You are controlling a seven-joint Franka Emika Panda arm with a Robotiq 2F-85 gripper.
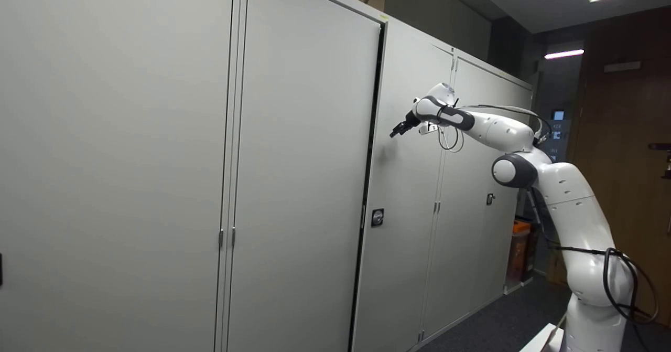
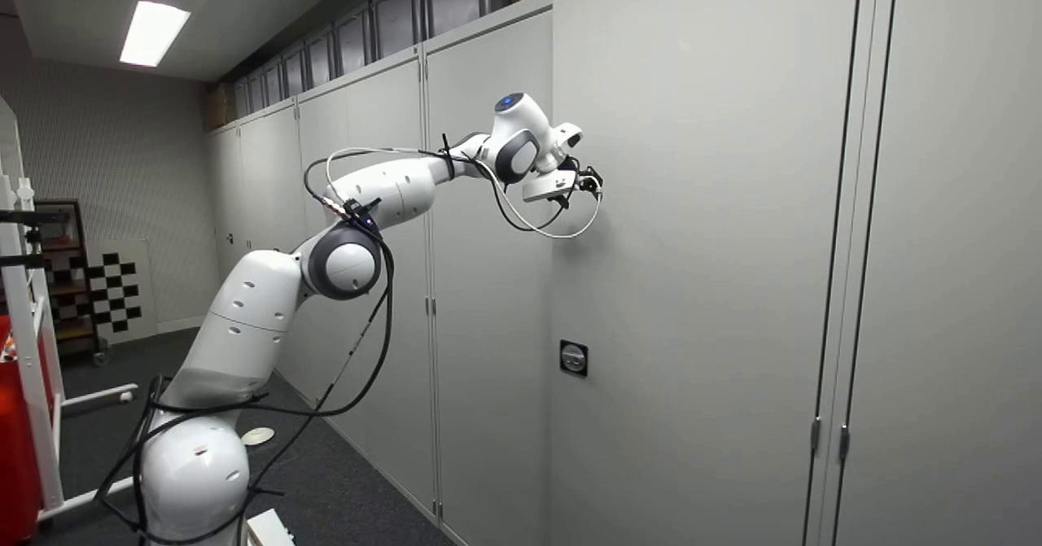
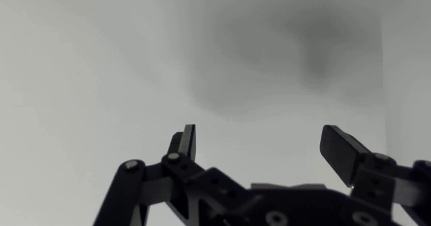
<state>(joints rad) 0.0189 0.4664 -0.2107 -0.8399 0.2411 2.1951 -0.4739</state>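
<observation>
gripper (image 3: 259, 133): spread wide, nothing between the fingers (image 3: 340, 153). it is turned toward the tall door (image 1: 406, 184), near the door's handle-side edge and well above the handle (image 1: 377, 217); whether the tips touch the surface, cannot tell.

door: stands upright in the row of cabinets (image 2: 366, 107), long axis vertical, flat face turned out toward the arm (image 2: 383, 196). in both exterior views its handle side lies on the left, its hinges (image 1: 435, 206) on the right. in an exterior view a dark gap (image 1: 369, 145) runs down between it and the neighbouring door (image 1: 304, 158).

wrist view: soft shadow (image 3: 316, 51) on the pale face, upright seam (image 3: 384, 84) at the right.

surroundings: grey crates (image 2: 399, 21) on top of the cabinets, ceiling lamp (image 2: 155, 33), dark floor (image 2: 326, 473).
</observation>
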